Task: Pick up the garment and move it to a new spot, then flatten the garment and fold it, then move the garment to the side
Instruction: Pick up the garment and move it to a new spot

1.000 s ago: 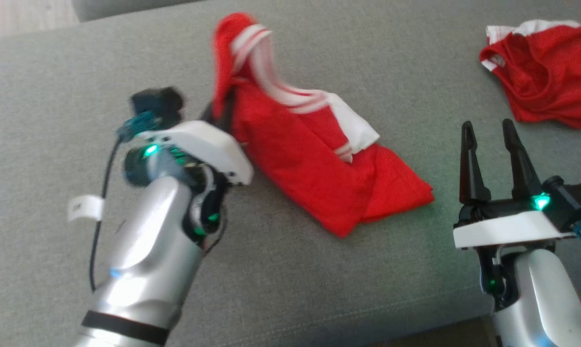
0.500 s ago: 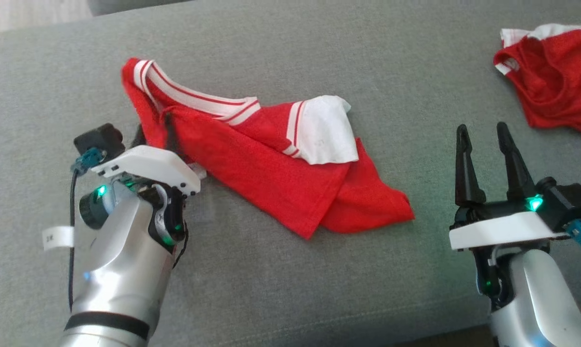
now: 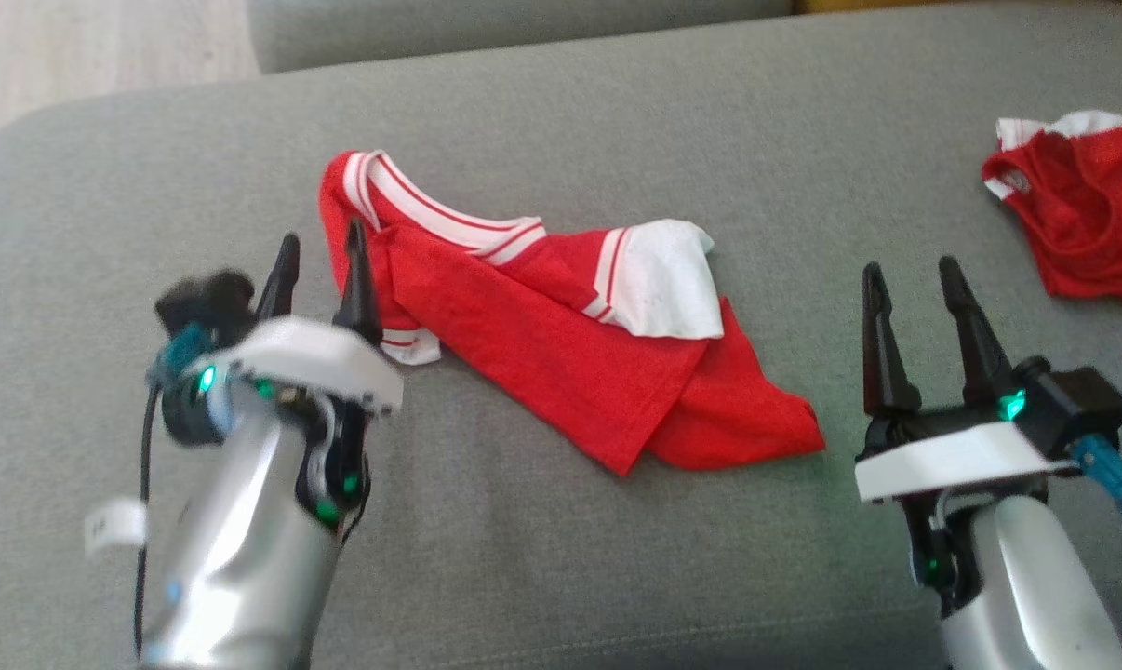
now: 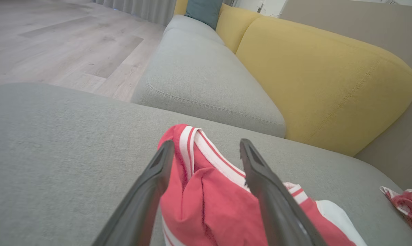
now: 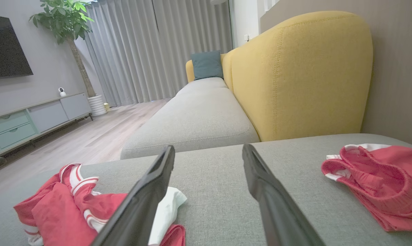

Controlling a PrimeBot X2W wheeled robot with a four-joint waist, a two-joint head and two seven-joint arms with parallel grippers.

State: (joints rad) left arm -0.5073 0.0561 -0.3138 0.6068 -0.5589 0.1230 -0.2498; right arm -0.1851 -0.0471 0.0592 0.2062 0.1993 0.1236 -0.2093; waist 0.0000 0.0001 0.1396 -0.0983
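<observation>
1. Surface: grey sofa seat [image 3: 561, 577], fabric-covered. A yellow backrest [image 5: 301, 75] stands behind it in the R wrist view.
2. Task item: the garment [image 3: 542, 354] lies crumpled on the seat, left of ctr in the head view, not flat.
   - Body: red.
   - Trim: red-and-white striped band along the upper-left edge, which stands up in a ridge.
   - Sleeve: one white sleeve w/ striped band, folded over on top near the middle.
   - Lower-right end: doubled red flap w/ a pointed corner.
   - A 2nd bit of white w/ a red stripe pokes out at lower left.
3. Other item: smaller red mesh piece [image 3: 1087, 219] w/ white edging, bunched at the far right of the seat, well apart from the garment.
4. L gripper [image 3: 322, 233]: jaws wide, nothing clamped. Fingers point at the trim end; in the L wrist view the striped ridge shows between them. Contact w/ cloth: cannot tell.
5. R gripper [image 3: 911, 267]: jaws wide, empty, over bare seat between the garment and the mesh piece.
</observation>
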